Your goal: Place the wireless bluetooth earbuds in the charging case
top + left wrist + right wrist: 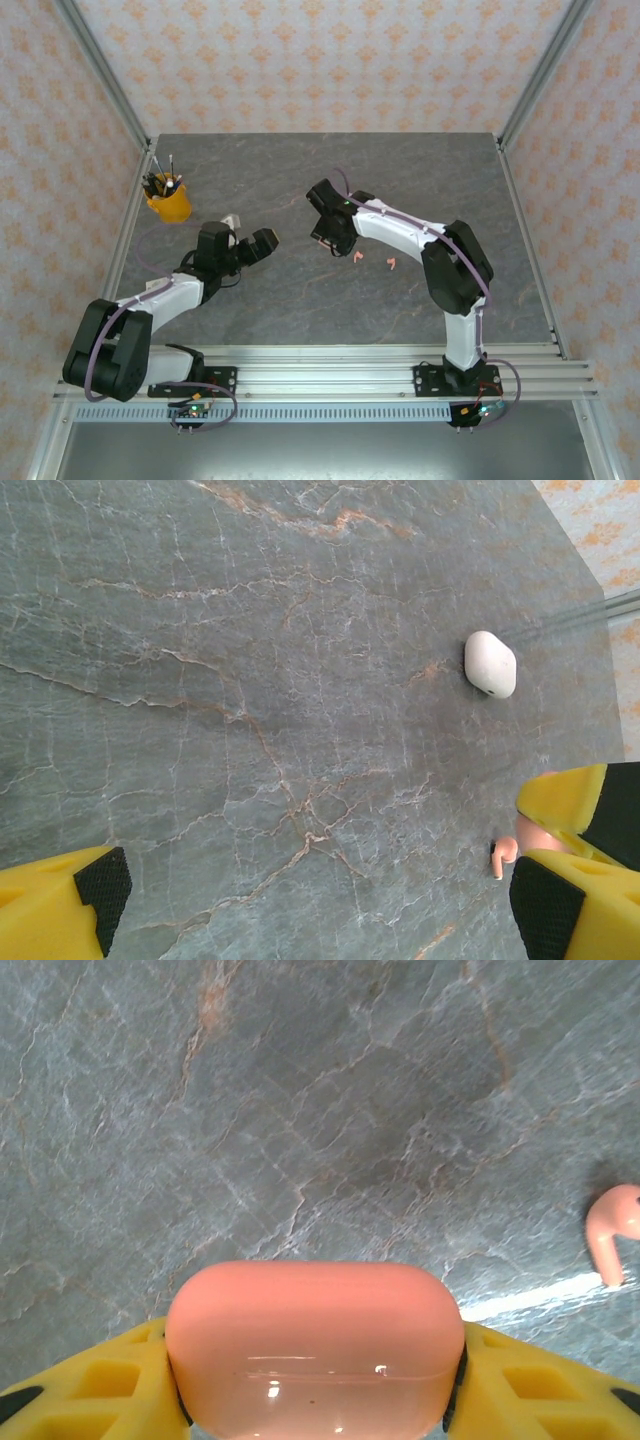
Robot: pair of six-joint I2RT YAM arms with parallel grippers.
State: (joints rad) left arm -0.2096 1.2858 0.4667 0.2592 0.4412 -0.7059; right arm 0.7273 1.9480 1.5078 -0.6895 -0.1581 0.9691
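My right gripper (315, 1385) is shut on a coral-pink charging case (315, 1345), one yellow finger on each end, held over the marble table. A pink earbud (612, 1235) lies on the table to its right. From above, the right gripper (330, 235) hangs mid-table, with two pink earbuds (357, 257) (391, 264) lying just right of it. My left gripper (252, 246) stands open with nothing between its fingers. In the left wrist view the left gripper (320, 895) is over bare table. A pink earbud (503, 853) lies by its right finger and a white closed case (490, 663) farther off.
A yellow cup of pens (168, 200) stands at the back left of the table. Aluminium frame posts (525, 85) and patterned walls close in the sides and back. A rail (330, 362) runs along the near edge.
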